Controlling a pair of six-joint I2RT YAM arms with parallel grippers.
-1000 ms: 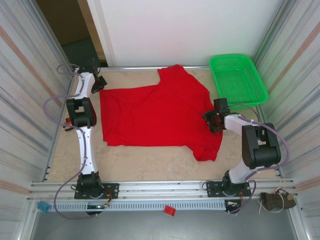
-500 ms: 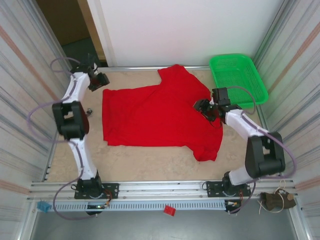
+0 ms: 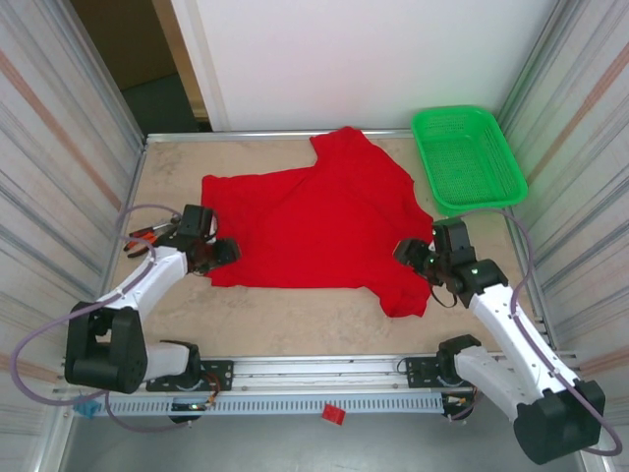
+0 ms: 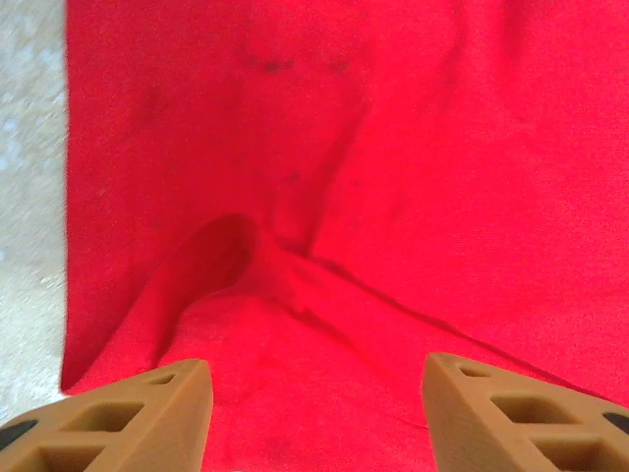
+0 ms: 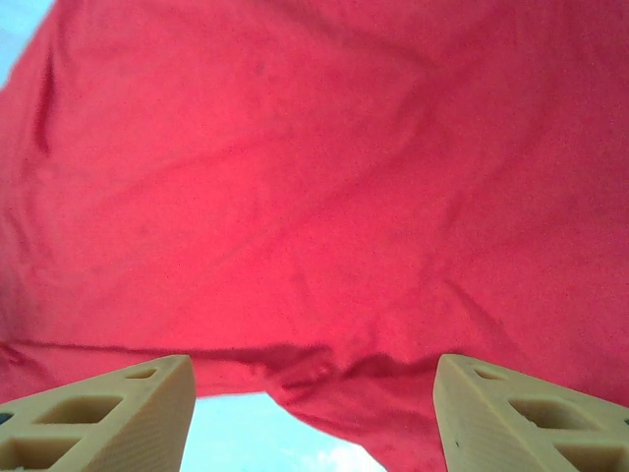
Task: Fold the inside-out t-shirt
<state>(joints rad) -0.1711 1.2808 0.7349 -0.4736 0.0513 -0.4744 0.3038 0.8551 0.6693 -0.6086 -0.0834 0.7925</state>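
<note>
Bare table lies open on the near side of the red t-shirt and to its left (a narrower strip); the green basket crowds its far-right corner.

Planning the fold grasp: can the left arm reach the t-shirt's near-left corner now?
Likely yes. The left pincer sits open by that corner of the t-shirt, a cloth ridge between its fingers; nothing blocks it.

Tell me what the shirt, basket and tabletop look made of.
T-shirt: soft matte red cloth, possibly cotton; it creases and puckers in the left wrist view. Basket: bright green moulded plastic by its look, with a regular mesh of holes. Tabletop: beige, speckled, matte; maybe laminate or board, cannot tell.
</note>
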